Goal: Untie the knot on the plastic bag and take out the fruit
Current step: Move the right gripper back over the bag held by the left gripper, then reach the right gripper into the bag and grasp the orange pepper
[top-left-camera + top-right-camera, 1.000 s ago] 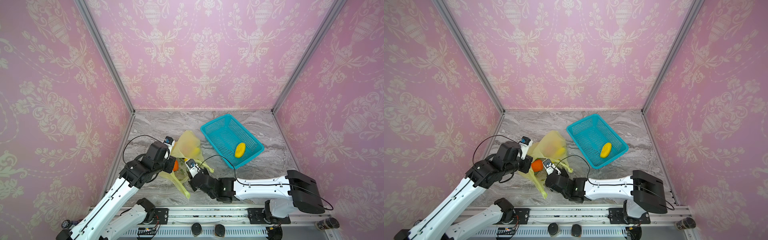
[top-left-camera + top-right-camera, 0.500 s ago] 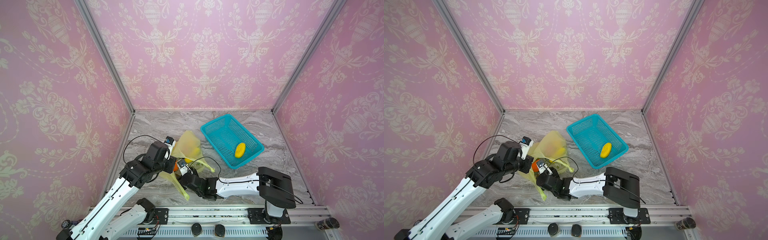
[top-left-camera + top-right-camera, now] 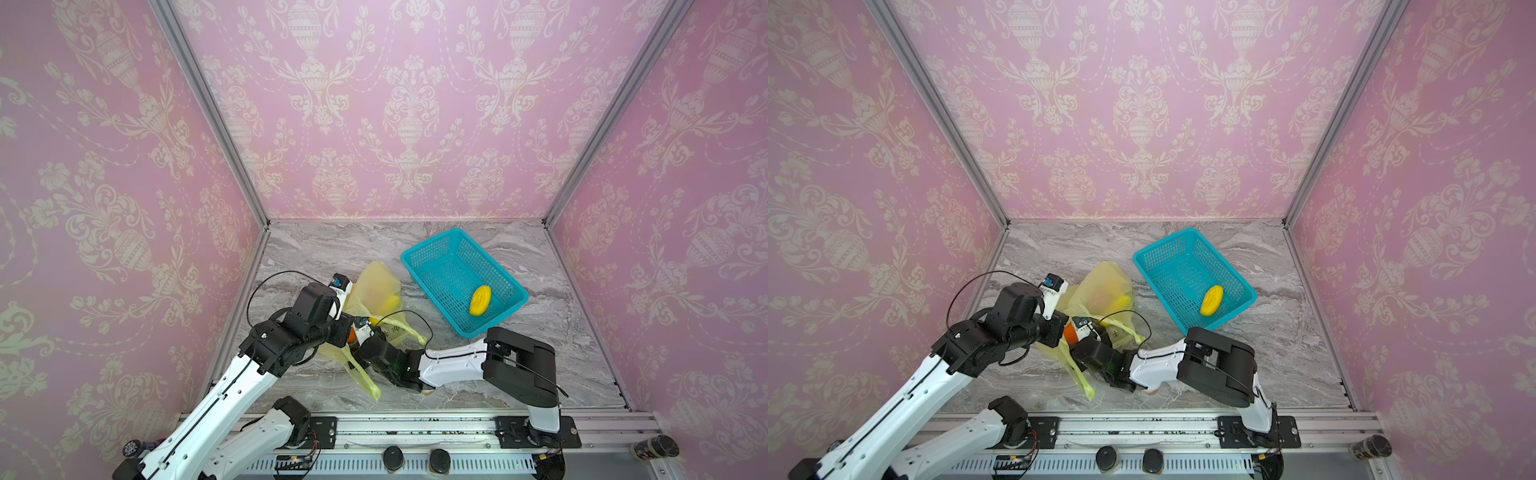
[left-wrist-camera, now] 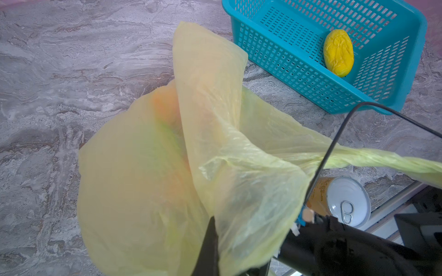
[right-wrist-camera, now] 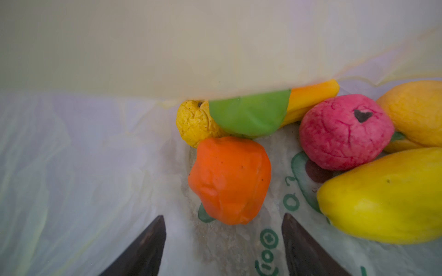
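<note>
Marble table (image 3: 485, 399), pink walls (image 3: 415, 124): left gripper (image 4: 211, 236) clamped on bag (image 3: 376, 286) film; right gripper (image 5: 223, 239), jaws apart, inside the bag, facing orange fruit (image 5: 229, 179).

A thin translucent yellow-green plastic bag (image 3: 376, 286) is seen crumpled and open at lower centre of both top views, with orange, pink-red and yellow toy fruits (image 5: 229, 179) lying inside.

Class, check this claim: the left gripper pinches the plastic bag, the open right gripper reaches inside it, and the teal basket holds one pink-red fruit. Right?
The colour is wrong: the teal basket holds one yellow fruit, clear in both top views. The pink-red fruit lies inside the plastic bag.
</note>
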